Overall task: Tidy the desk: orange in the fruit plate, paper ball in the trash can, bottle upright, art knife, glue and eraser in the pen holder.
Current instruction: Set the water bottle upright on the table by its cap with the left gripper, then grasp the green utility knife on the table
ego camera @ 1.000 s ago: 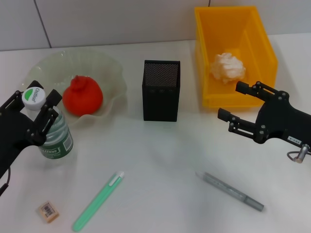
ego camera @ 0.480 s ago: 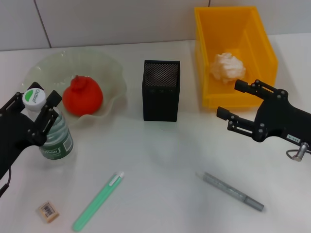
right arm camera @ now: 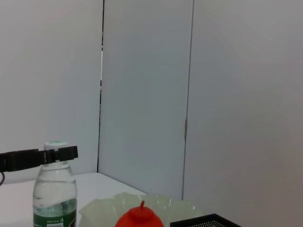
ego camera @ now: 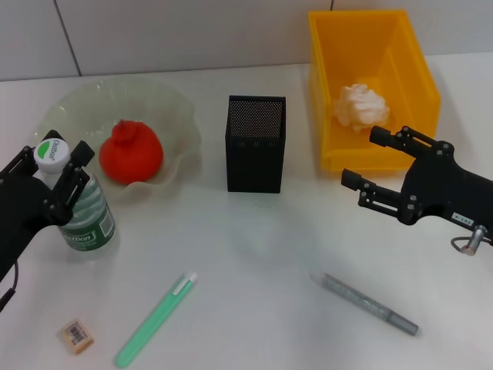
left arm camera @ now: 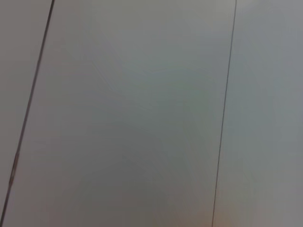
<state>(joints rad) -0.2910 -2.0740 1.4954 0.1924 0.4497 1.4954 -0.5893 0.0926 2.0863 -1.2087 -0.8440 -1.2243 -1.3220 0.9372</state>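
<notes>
The bottle stands upright at the left. My left gripper is closed on the bottle, and its fingers flank the neck just under the white cap. The orange lies in the fruit plate. The paper ball lies in the trash can. My right gripper hovers open just in front of the can. The pen holder stands mid-table. On the near table lie the green glue, the grey art knife and the eraser.
A tiled wall runs behind the white table. The left wrist view shows only that wall. Bare tabletop lies between the pen holder and the three small items.
My left gripper has shifted slightly left, and the bottle's cap has shifted with it. The right gripper has drifted a little left.
</notes>
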